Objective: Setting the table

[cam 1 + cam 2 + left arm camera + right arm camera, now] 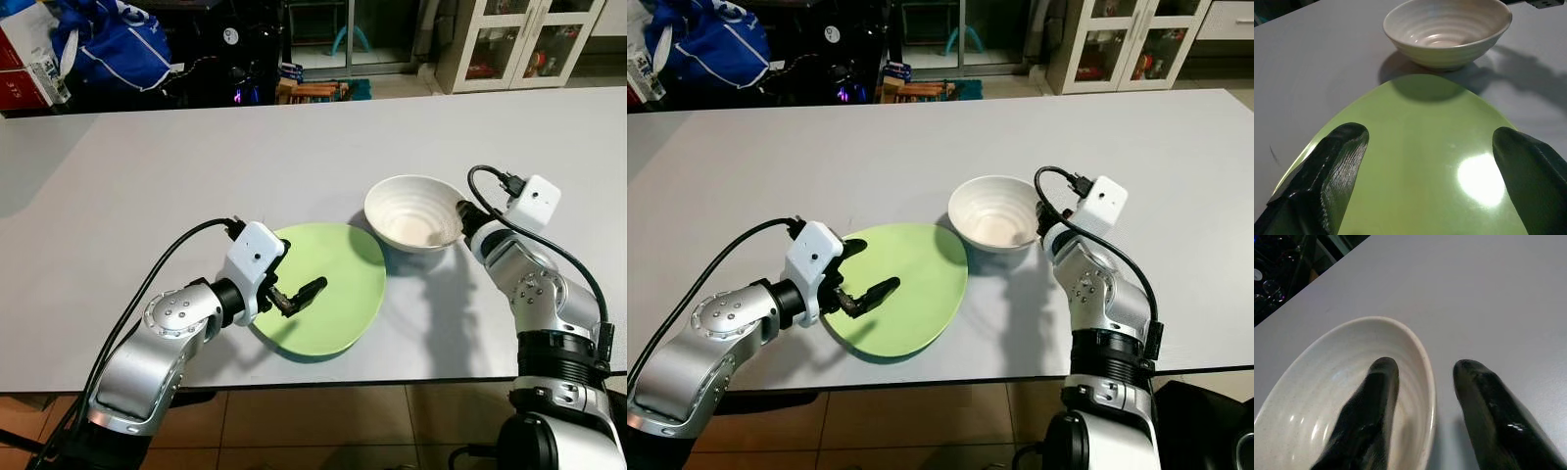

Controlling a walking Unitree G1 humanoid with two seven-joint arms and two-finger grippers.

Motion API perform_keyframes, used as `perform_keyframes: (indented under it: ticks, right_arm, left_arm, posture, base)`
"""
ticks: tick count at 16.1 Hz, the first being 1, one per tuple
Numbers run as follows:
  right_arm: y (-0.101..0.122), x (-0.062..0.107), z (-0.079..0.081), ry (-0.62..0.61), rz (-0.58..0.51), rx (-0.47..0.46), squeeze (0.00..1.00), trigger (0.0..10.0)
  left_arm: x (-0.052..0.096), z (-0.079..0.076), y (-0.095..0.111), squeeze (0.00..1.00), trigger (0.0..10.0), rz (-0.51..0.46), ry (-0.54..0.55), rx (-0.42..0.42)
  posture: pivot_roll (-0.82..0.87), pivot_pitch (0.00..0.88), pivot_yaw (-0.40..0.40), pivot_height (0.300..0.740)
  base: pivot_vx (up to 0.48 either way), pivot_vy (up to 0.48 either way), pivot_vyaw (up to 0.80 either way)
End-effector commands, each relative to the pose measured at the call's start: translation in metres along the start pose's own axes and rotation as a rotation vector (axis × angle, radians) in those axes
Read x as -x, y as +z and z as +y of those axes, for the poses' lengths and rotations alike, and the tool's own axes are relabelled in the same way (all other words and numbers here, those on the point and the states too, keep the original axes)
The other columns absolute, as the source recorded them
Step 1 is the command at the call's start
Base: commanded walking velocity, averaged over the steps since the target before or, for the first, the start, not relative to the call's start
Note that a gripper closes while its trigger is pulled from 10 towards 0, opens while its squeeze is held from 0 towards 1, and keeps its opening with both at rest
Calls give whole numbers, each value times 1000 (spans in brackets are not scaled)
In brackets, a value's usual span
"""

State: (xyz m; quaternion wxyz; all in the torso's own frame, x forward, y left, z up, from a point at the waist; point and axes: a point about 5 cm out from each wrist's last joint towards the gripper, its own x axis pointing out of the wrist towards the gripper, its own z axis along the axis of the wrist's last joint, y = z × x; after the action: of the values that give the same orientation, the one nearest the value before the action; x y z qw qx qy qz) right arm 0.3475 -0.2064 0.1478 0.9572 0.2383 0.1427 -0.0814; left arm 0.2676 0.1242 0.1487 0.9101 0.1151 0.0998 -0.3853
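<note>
Nearest us, left gripper [297, 297]: fingers spread wide, hovering over the near-left part of the green plate [338, 294], grasping nothing. Plate lies at the near edge of the grey table [196, 166]. Right gripper [1425, 401]: fingers parted astride the right rim of the white ribbed bowl [414, 211], one inside, one outside, not yet clenched. Bowl stands just beyond the plate, to its right. We judge the step: gripping the bowl; next, closing on the rim.

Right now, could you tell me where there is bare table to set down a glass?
Bare: the table beyond and left of the green plate. Crowded: plate and white bowl nearly touch, left gripper over the plate, right gripper straddling the bowl's rim.
</note>
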Motion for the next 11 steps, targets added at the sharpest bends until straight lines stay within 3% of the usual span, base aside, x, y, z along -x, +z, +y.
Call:
perform_keyframes:
  ticks: [1, 2, 3, 4, 7, 9, 11]
  right_arm:
    - [2, 4, 3, 37, 4, -11, 1000, 10000]
    - [3, 8, 4, 57, 11, -49, 1000, 10000]
    - [3, 13, 4, 74, 12, -75, 835, 10000]
    - [4, 15, 4, 74, 7, -77, 0, 10000]
    - [12, 26, -3, 40, -40, -48, 0, 10000]
    - [35, 37, -1, 49, -182, -27, 0, 10000]
    - [52, 58, 18, 158, -312, 50, 0, 10000]
  left_arm:
    - [0, -1, 6, 0, 10000, -14, -9, -19]
    - [1, -2, 6, 0, 10000, -20, -15, -11]
    - [1, -4, 6, 0, 10000, -28, -16, 5]
    - [1, -4, 6, 0, 10000, -31, -17, 10]
    - [0, -5, 6, 0, 10000, -34, -1, 8]
    - [1, -1, 10, 0, 10000, -62, 48, -10]
    - [4, 11, 28, 0, 10000, -214, 225, -14]
  posture:
    - [-5, 42, 52, 740]
    - [-5, 42, 52, 740]
    - [-8, 38, 48, 740]
    - [-8, 37, 48, 740]
    - [-10, 34, 44, 740]
    - [-13, 31, 42, 740]
    - [-21, 17, 44, 740]
  base:
    - [0, 0, 0]
    - [0, 0, 0]
    - [0, 0, 0]
    - [0, 0, 0]
    - [0, 0, 0]
    - [0, 0, 0]
    - [0, 0, 0]
